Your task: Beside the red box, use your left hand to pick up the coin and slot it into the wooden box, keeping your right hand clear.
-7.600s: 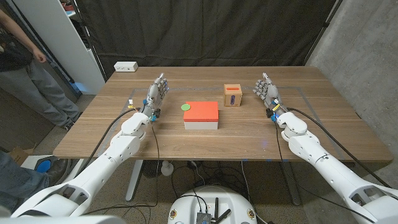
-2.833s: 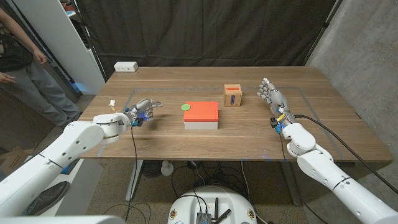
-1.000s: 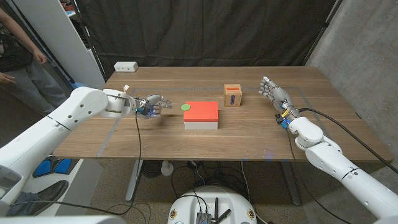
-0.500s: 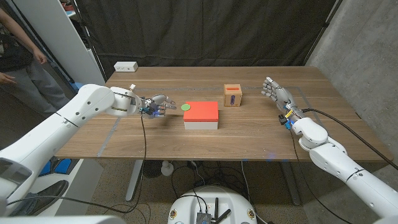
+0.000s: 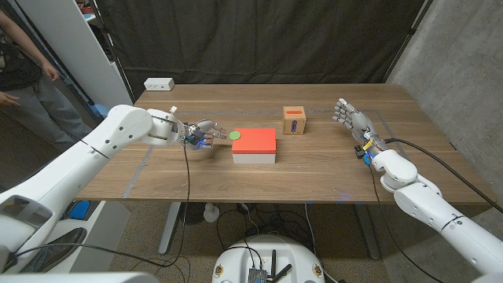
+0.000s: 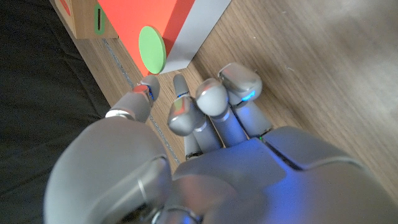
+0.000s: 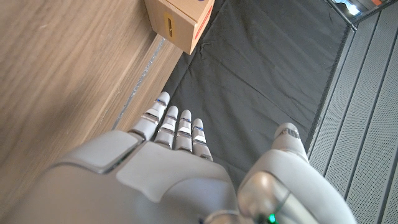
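A green round coin (image 5: pixel 234 135) (image 6: pixel 151 49) lies on top of the red box (image 5: pixel 255 141) (image 6: pixel 155 17), at its far left corner. My left hand (image 5: pixel 204 134) (image 6: pixel 205 118) hovers just left of the coin, fingers spread and reaching toward it, holding nothing. The small wooden box (image 5: pixel 294 120) (image 6: pixel 85 20) (image 7: pixel 178 18) with an orange top and a slot stands behind the red box to the right. My right hand (image 5: pixel 351 119) (image 7: pixel 174 155) is raised at the right side of the table, fingers straight and apart, away from the boxes.
A white power strip (image 5: pixel 159 84) lies at the table's far left corner. A person (image 5: pixel 20 71) stands beyond the table's left side. Bare wood lies in front of the red box and between the two arms.
My left hand has moved right along the table, closing on the coin. The right hand has drifted slightly to the right. Coin and boxes have not moved.
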